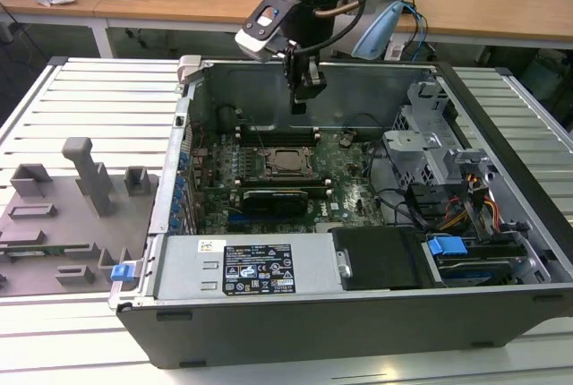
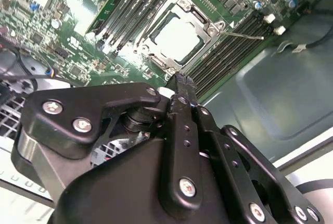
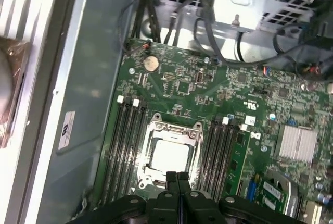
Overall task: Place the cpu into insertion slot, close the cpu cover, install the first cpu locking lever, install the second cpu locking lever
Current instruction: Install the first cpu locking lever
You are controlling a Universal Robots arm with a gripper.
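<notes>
Over the square black insertion slot [image 2: 154, 32], finds the black gripper [image 3: 177, 178] pressed together, empty, with dull silver square cpu [image 3: 170, 155] seated under silver-grey frame cover [image 3: 174, 127]; risks skidding off the thin, springy steel lever [image 2: 240, 35].

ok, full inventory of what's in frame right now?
computer case: one, dark grey, lying open on the table
table: one, light grey slats, under the case
motherboard: one, green, on the case floor
cpu: one, silver, mid-board
cpu cover: one, silver frame, lying flat around the cpu
memory slots: two banks, black, one on either side of the cpu
expansion card: one, black, beside the cpu
labelled box: one, grey, along the near case wall
drive cage: one, silver, at the exterior view's right
fixture tray: one, grey, on the table at the exterior view's left
gripper: one, black, above the cpu, fingers shut, holding nothing
</notes>
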